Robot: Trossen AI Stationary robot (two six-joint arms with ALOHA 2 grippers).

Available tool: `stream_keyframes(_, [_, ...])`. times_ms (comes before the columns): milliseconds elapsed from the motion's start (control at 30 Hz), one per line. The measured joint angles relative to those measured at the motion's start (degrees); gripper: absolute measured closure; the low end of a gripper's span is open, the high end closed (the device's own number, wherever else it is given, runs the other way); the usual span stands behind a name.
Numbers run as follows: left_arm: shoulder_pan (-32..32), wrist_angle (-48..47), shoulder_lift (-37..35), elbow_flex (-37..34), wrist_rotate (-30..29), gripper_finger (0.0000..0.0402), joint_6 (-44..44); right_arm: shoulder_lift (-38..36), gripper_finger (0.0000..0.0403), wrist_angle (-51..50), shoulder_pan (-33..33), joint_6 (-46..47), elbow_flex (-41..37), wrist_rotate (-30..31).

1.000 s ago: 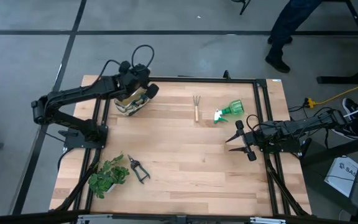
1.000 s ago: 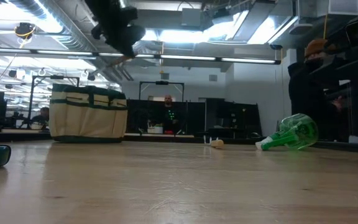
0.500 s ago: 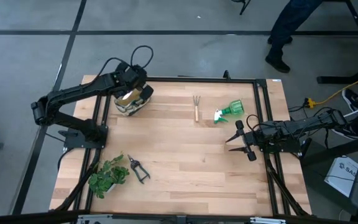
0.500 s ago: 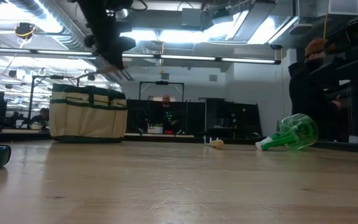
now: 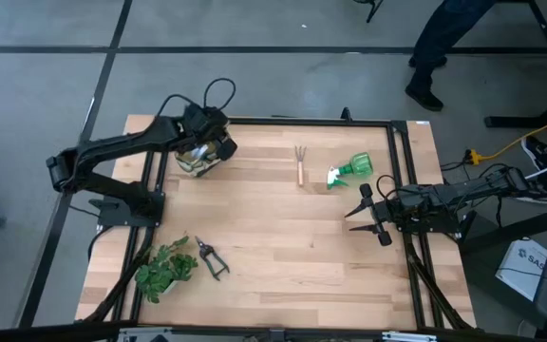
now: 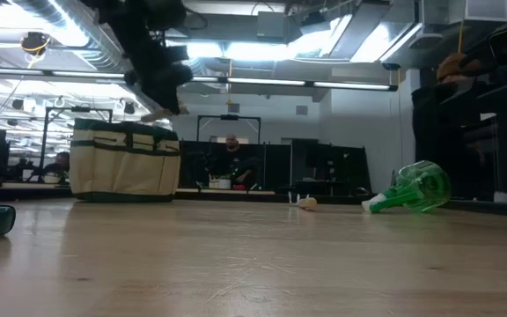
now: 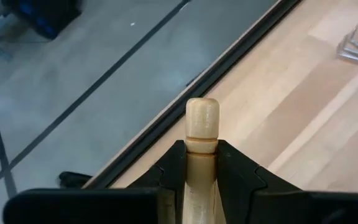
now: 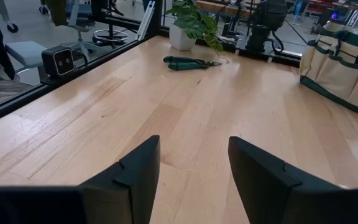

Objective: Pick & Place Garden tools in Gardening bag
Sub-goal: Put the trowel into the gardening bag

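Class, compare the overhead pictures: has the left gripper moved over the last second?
Yes. The left gripper, shut on a wooden handle, was already over the gardening bag; now it is lower, still over the bag.

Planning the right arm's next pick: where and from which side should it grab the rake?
Grip the rake on its wooden handle, coming straight down from above. It lies flat on the table, prongs toward the far edge, handle toward the near one. The handle is straight and clear of the spray bottle, so set the open right gripper fingers across it.
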Motion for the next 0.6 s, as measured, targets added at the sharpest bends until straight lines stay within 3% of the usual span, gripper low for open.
stream_keyframes(267, [0.0,0.7,-1.1,-3.4,-0.5,0.034,-0.8,0.0,0.021,0.0,0.0,0.0,0.0,0.0])
stream_keyframes(600, [0.0,-2.5,-2.5,-3.4,-2.1,0.0279,-2.4,0.0,0.021,0.0,0.0,0.0,0.0,0.0])
